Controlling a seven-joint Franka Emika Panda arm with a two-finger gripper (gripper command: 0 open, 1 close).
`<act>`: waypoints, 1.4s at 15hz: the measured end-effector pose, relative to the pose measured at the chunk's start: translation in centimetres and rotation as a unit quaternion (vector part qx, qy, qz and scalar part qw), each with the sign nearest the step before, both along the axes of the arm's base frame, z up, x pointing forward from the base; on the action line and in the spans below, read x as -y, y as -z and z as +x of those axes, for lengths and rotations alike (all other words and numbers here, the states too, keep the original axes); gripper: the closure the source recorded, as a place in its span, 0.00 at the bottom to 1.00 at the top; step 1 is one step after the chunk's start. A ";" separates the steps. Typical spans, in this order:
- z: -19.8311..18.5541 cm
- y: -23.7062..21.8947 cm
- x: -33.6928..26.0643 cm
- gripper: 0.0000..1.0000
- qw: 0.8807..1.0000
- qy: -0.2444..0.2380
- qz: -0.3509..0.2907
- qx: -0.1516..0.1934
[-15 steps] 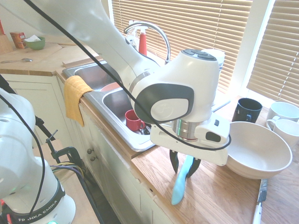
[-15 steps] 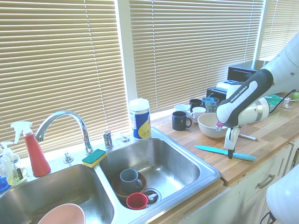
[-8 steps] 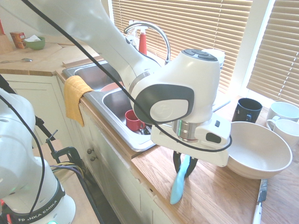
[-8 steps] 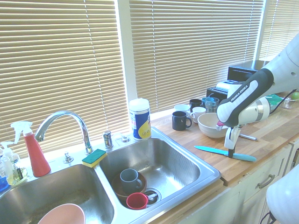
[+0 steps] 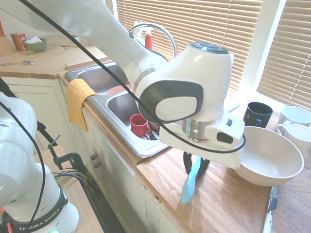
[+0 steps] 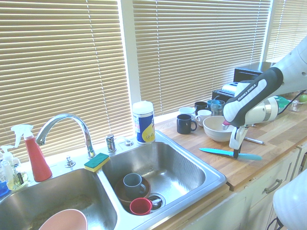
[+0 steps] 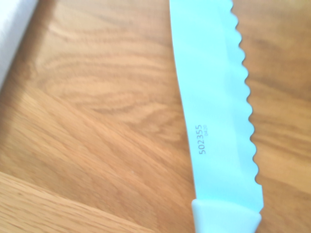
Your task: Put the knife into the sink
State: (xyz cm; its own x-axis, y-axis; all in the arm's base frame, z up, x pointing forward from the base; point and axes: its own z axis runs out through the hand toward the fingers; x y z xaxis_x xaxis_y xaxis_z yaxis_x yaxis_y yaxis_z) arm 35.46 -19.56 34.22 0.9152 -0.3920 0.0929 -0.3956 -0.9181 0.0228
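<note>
The turquoise knife [image 5: 190,183] hangs a little above the wooden counter near its front edge, and my gripper [image 5: 195,168] is shut on its handle end. In the second exterior view the knife [image 6: 218,152] lies almost level, its blade pointing toward the sink [image 6: 213,175], with the gripper [image 6: 235,154] on its right part. The wrist view shows the serrated blade [image 7: 214,107] over wood grain. The steel double sink [image 5: 144,147] lies left of the gripper in the first exterior view.
A big white bowl [image 5: 269,156], a black mug [image 5: 256,114] and white mugs [image 5: 293,116] stand behind the gripper. A white-handled metal knife [image 5: 270,208] lies to the right. The near basin holds a red cup [image 5: 139,125], a grey mug [image 6: 131,184] and a plate. A yellow cloth [image 5: 77,99] hangs over the rim.
The fingers closed on the knife's handle. The arm then rose a little, taking the knife off the counter.
</note>
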 end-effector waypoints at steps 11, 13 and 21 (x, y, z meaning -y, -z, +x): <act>4.5 -11.1 -5.6 1.00 0.998 0.008 0.008 0.062; 5.8 -12.9 -7.7 1.00 0.997 0.022 0.013 0.073; 10.5 -11.2 -24.4 1.00 0.980 0.177 0.011 0.095</act>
